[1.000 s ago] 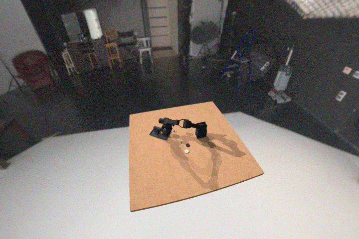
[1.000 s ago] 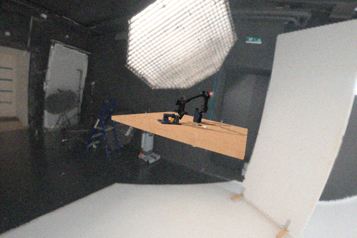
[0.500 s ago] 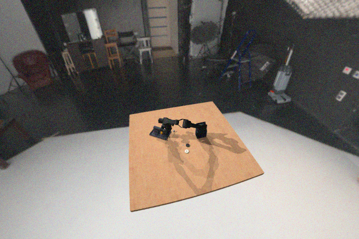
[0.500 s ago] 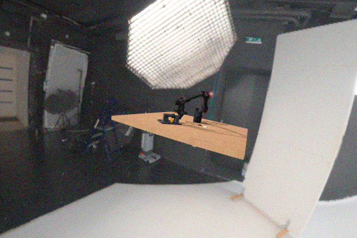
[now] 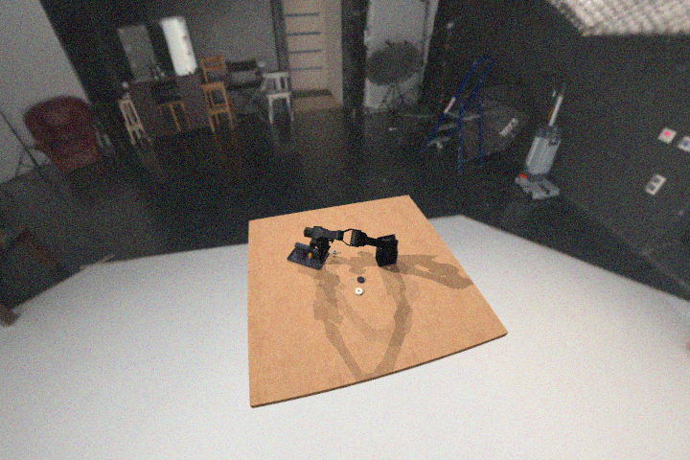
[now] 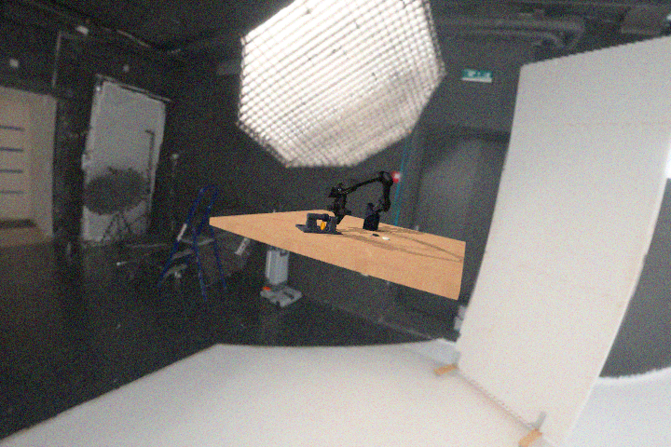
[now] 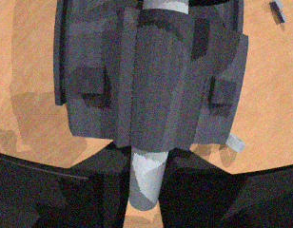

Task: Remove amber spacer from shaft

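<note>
My gripper (image 7: 144, 135) (image 6: 338, 220) is shut on the light grey shaft, close outside the near block of the dark housing fixture (image 7: 99, 124) (image 6: 303, 228). In the wrist view a short length of the shaft (image 7: 146, 182) sticks out of that block between my fingers. Another bit of the shaft shows beyond the block at the top edge. The amber spacer (image 5: 310, 255) (image 6: 323, 225) shows in the gap between the fixture's blocks. It is too small to tell whether it hangs on the shaft or rests below. The shaft's far end and any other spacers on it are hidden or too small to see.
A white ring (image 5: 358, 290) (image 6: 386, 238) and a dark ring (image 5: 360, 280) (image 6: 375, 235) lie on the wooden table (image 5: 281, 335) (image 6: 426, 264). In the wrist view a small grey piece (image 7: 235, 142) is by the fixture's corner, and another small piece (image 7: 278, 11) lies at the top right.
</note>
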`<state>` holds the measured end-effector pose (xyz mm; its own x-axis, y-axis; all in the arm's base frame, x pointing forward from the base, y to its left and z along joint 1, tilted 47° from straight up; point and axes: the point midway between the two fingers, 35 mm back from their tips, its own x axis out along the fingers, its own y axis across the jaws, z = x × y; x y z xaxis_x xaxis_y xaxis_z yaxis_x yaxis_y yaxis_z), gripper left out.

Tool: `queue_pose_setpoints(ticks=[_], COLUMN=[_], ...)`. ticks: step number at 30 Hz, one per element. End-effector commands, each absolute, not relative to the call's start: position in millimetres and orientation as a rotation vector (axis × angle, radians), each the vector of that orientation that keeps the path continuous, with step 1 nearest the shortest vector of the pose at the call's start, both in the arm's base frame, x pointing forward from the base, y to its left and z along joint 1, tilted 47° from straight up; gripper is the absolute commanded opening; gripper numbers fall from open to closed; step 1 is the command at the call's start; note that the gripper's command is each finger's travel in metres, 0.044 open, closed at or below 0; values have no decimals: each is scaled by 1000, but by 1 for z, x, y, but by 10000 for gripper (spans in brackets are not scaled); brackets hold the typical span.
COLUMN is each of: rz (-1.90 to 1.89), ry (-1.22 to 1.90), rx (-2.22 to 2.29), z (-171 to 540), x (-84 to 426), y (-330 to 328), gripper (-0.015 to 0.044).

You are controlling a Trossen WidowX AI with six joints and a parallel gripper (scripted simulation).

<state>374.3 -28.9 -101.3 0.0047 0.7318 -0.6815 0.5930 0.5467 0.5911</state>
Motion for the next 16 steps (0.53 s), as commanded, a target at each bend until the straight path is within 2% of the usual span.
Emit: queue_pose_setpoints(ticks=[1,16], rz=[151,154], ry=[1666,1674], rx=[1117,1123], z=[-102,-91], x=[377,375], y=[-32,-41], gripper=[0,394])
